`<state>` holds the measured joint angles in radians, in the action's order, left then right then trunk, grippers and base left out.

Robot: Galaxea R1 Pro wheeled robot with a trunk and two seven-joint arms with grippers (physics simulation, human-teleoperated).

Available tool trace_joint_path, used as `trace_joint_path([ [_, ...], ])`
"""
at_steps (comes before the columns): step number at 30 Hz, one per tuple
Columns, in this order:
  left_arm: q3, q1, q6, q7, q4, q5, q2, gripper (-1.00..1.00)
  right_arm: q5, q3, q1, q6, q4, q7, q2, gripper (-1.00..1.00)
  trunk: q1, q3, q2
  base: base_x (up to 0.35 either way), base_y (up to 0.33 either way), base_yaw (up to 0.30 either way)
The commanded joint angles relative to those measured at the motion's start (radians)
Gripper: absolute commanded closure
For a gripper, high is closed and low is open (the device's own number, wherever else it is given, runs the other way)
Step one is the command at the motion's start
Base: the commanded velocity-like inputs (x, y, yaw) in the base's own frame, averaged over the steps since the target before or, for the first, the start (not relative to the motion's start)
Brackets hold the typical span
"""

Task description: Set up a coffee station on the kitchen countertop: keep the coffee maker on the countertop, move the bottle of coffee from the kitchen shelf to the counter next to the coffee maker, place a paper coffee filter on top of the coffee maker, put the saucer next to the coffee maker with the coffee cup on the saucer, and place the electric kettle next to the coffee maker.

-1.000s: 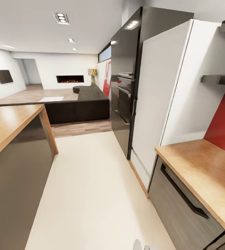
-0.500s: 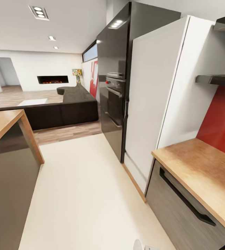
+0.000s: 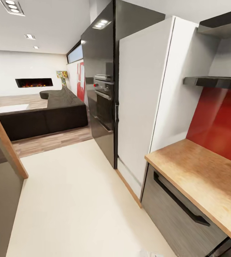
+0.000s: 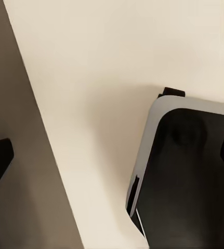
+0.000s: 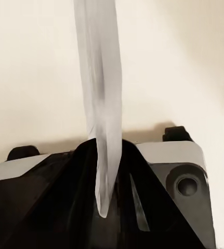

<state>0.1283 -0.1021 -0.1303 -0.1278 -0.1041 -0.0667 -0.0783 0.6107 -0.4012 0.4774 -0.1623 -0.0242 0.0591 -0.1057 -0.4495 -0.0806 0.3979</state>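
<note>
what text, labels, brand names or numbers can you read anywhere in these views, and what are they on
None: no view shows any readable word, number or brand.
The built-in black oven has a control strip with a red spot, too small to show any marking.
The colourful lamp beside the long dark fireplace is blurred, with no letters to make out.
The grey drawer front with its black handle bears no label.

A home kitchen: built-in oven (image 3: 104, 103), wooden counter (image 3: 201, 178), sofa (image 3: 54, 114) beyond.

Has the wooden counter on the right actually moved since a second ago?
No. The wooden counter keeps its place against the white cabinet; both slid left together in the head view, so the camera turned.
</note>
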Motion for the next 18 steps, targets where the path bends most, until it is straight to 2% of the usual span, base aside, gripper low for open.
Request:
trace_joint_path([
  [1,0.002,-0.001,-0.004,0.0,0.005,-0.007,0.0,-1.0,0.013,-0.008,0.0,-0.005,-0.001,-0.002,0.007,1.0,-0.001,-0.002,0.002,0.001,0.0,-0.264],
  [2,0.002,-0.001,-0.004,0.0,0.013,-0.007,-0.001,-1.0,0.012,-0.008,-0.004,-0.005,-0.001,-0.001,0.015,1.0,-0.001,-0.002,0.002,0.001,0.0,-0.264],
  [3,0.002,-0.001,-0.005,0.0,0.023,-0.008,-0.001,-1.0,0.012,-0.008,-0.01,-0.005,-0.001,-0.001,0.035,1.0,-0.001,-0.002,0.002,0.0,0.0,-0.264],
  [6,0.003,-0.001,-0.005,-0.001,0.028,-0.011,-0.002,-1.0,0.012,-0.008,-0.016,-0.004,-0.001,0.0,0.073,1.0,-0.001,-0.002,0.002,0.0,0.0,-0.264],
  [10,0.002,-0.001,-0.006,-0.001,0.029,-0.01,-0.003,-1.0,0.011,-0.008,-0.036,-0.005,-0.001,-0.005,0.1,1.0,-0.001,-0.001,0.002,0.0,0.0,-0.264],
  [12,0.0,-0.001,-0.006,0.0,0.029,-0.004,-0.002,-1.0,0.011,-0.009,-0.061,-0.005,0.0,-0.006,0.111,1.0,-0.001,0.0,0.002,0.0,0.0,-0.264],
  [15,-0.003,-0.001,-0.007,0.002,0.03,0.001,-0.002,-1.0,0.013,-0.009,-0.103,-0.001,-0.001,0.001,0.113,1.0,-0.001,0.0,0.002,0.0,0.0,-0.264],
  [18,-0.004,-0.001,-0.007,0.002,0.03,0.002,-0.001,-1.0,0.017,-0.007,-0.111,0.001,-0.002,0.002,0.116,1.0,-0.001,0.0,0.002,0.0,0.0,-0.265],
])
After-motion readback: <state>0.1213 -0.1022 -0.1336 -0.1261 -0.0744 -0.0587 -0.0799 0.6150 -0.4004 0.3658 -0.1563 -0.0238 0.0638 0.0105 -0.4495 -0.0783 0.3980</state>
